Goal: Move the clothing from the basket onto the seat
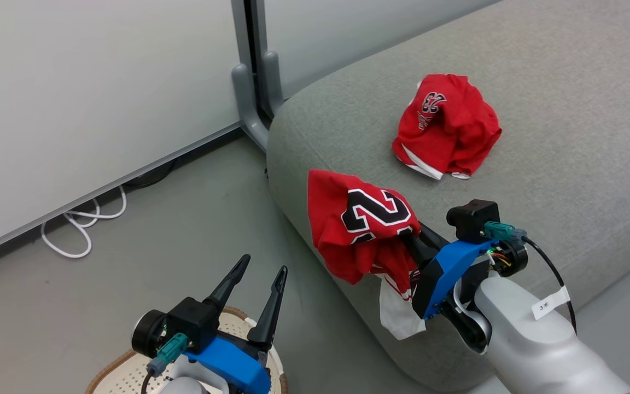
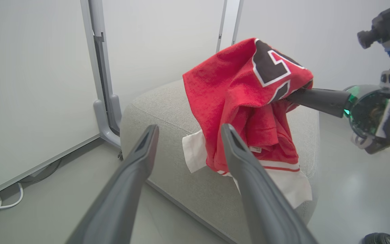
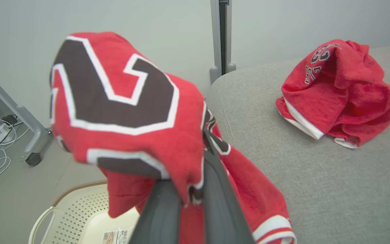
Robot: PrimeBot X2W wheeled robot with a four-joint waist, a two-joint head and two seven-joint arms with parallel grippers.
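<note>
One red jersey [image 1: 447, 127] lies crumpled on the grey sofa seat [image 1: 566, 109], also seen as the jersey [image 3: 340, 91] on the seat [image 3: 317, 176]. My right gripper [image 1: 410, 235] is shut on the second red jersey [image 1: 367, 227], which hangs over the sofa's front edge with its black numeral up; the held jersey [image 3: 127, 112] drapes over my fingers [image 3: 215, 189]. The same jersey [image 2: 249, 98] hangs in the left wrist view. My left gripper [image 1: 263, 273] stands open and holds nothing, above the cream basket [image 1: 129, 372]. The basket [image 3: 80, 217] sits on the floor below my left gripper.
A white partition wall with a grey post and foot [image 1: 252, 93] stands behind the sofa's end. White cables [image 1: 82, 224] lie on the grey floor along the wall. A label [image 3: 115, 235] lies inside the basket.
</note>
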